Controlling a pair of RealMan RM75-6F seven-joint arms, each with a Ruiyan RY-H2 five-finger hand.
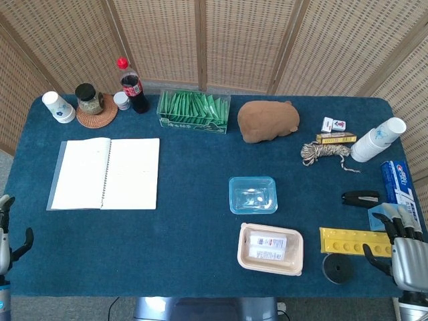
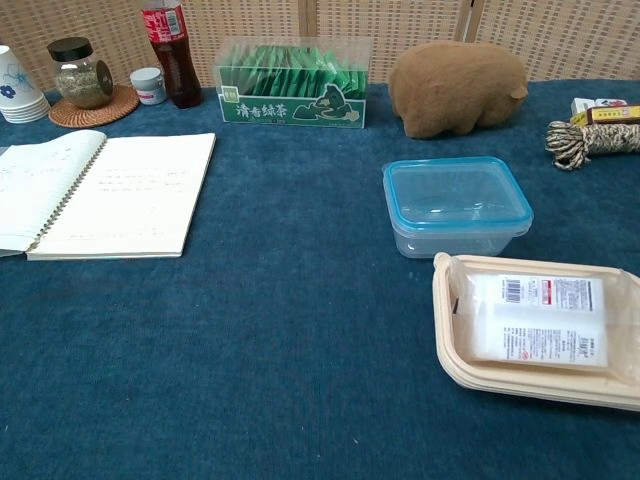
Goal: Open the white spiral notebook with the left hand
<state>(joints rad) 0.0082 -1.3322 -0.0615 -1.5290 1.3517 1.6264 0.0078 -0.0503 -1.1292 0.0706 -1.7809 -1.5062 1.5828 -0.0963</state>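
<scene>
The white spiral notebook [image 1: 104,174] lies open and flat at the table's left, so the empty left hand [image 1: 5,234], fingers apart at the near edge, should simply stay clear of its pages.

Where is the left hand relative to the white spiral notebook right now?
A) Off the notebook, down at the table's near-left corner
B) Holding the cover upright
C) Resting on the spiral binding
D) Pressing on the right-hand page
A: the white spiral notebook lies open and flat with nothing touching it, while the left hand sits apart from it at the near-left corner of the table, holding nothing.
</scene>
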